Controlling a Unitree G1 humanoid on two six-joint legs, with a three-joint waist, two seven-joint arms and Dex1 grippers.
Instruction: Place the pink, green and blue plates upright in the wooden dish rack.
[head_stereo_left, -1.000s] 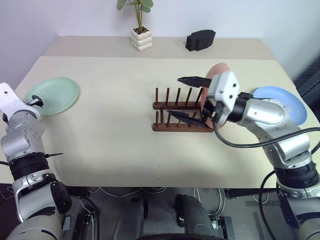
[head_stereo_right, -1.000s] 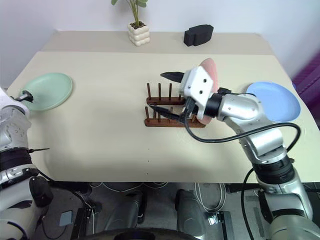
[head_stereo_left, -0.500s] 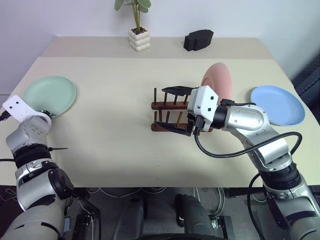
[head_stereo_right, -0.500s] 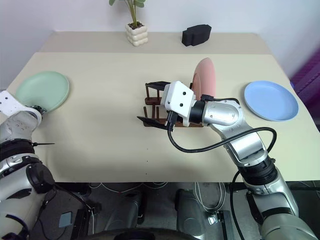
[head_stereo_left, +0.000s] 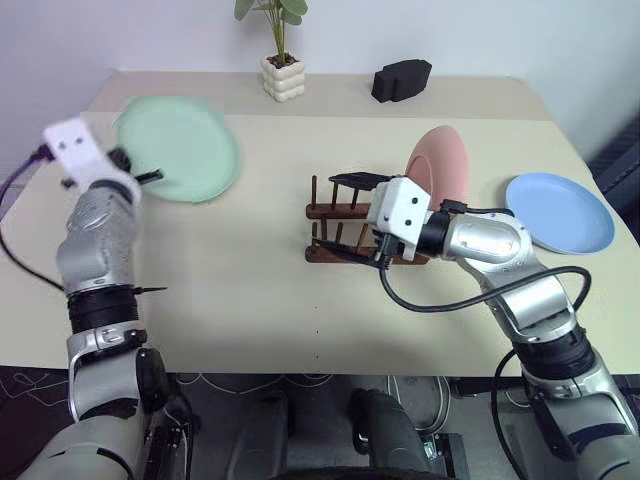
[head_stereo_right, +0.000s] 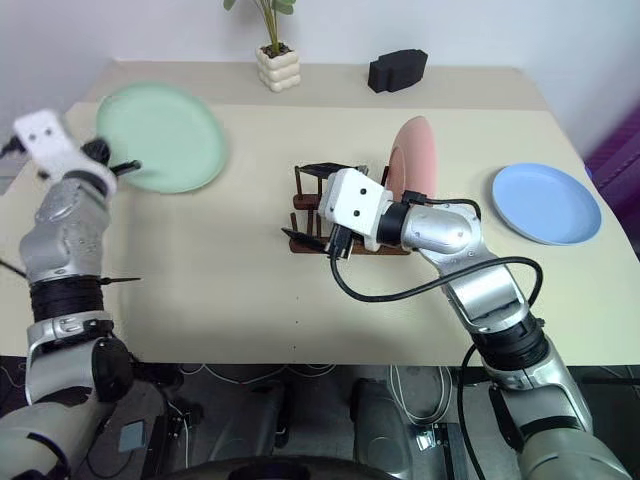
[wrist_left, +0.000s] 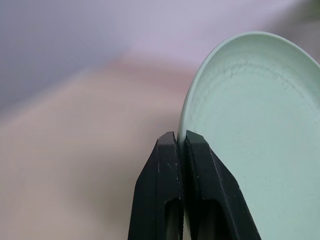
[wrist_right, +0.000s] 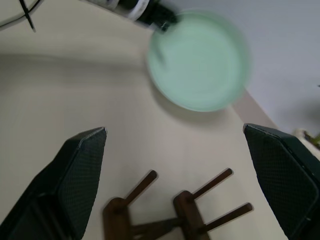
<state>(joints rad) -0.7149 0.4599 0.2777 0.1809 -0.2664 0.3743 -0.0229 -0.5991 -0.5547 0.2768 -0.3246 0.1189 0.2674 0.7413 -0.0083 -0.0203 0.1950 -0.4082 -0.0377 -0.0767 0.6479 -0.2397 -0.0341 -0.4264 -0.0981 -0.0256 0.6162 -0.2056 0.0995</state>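
Left tool (wrist_left: 181, 142) pinches the green plate (head_stereo_left: 178, 148) by its rim

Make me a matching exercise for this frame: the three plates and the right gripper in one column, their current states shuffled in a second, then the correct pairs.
Things:
1. pink plate
2. green plate
3. blue plate
4. right gripper

States:
A. lying flat on the table
B. open, at the wooden dish rack
C. standing upright in the rack
D. pinched at its rim by the left gripper, off the table

Pairs: 1-C, 2-D, 3-A, 4-B
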